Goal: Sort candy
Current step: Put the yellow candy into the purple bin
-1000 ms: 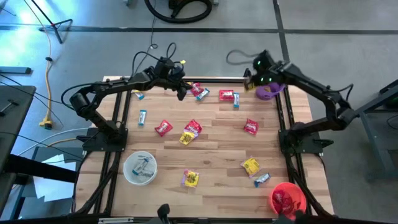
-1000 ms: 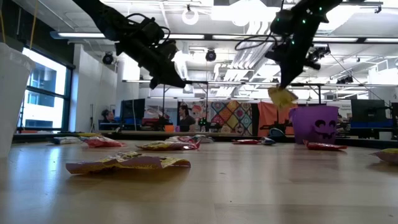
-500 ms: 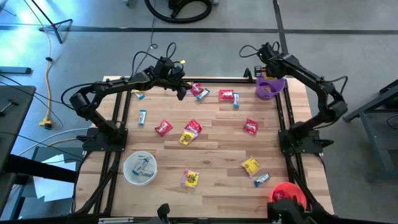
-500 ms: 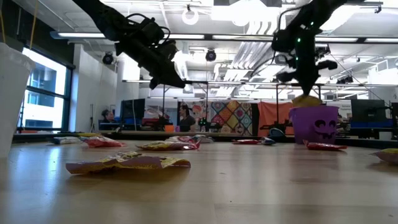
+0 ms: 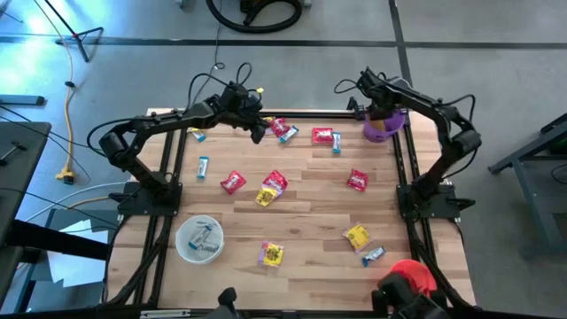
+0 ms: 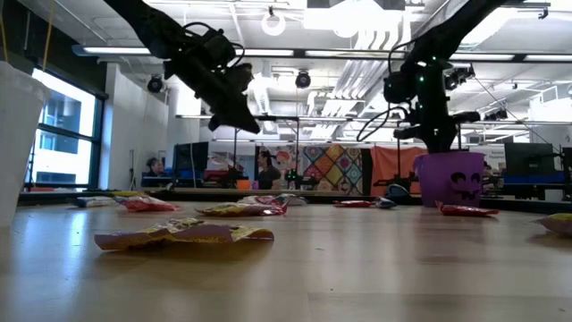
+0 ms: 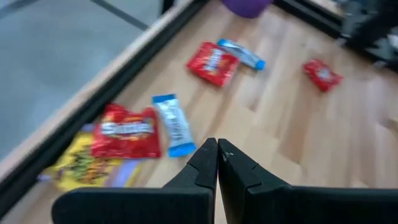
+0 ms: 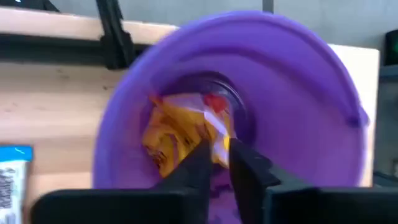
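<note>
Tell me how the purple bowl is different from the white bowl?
The purple bowl sits at the table's far right corner; the white bowl sits near the front left. The purple bowl holds a yellow candy; the white bowl holds light blue ones. The right gripper hangs over the purple bowl; no gripper is over the white bowl. Both are round.

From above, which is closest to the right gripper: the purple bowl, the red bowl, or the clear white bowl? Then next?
From the right gripper:
1. Purple bowl, right beneath it at the far right corner.
2. Red bowl, near right corner.
3. Clear white bowl, near left side.
</note>
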